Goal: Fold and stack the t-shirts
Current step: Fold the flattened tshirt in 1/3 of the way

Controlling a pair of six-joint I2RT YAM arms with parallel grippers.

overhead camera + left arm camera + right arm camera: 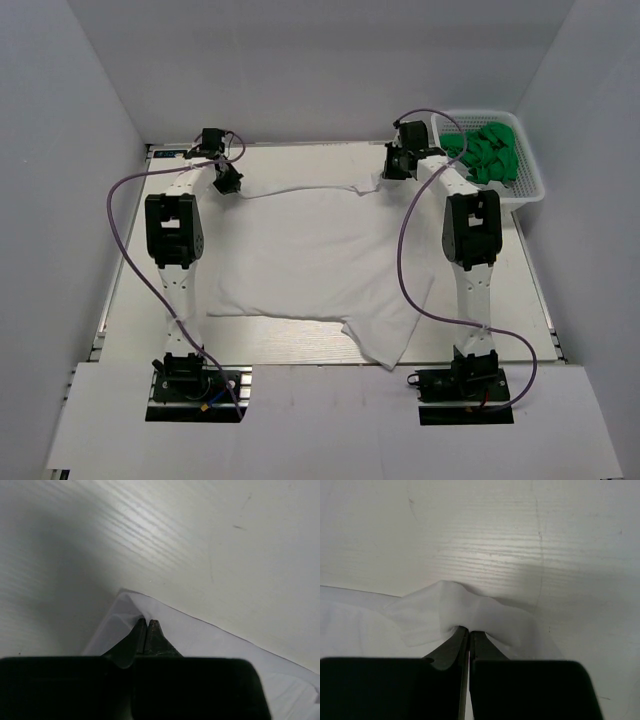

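A white t-shirt (320, 255) lies spread across the middle of the table, one sleeve trailing toward the near edge. My left gripper (229, 185) is shut on the shirt's far left corner; the left wrist view shows the fingertips (148, 623) pinching the white cloth (210, 640). My right gripper (396, 172) is shut on the shirt's far right corner; the right wrist view shows the fingertips (469, 630) closed on a bunched fold of cloth (445, 610). The far edge of the shirt hangs a little slack between both grippers.
A white basket (528, 190) at the far right holds crumpled green t-shirts (487, 150). Grey walls enclose the table on the left, the right and the far side. Purple cables loop beside both arms.
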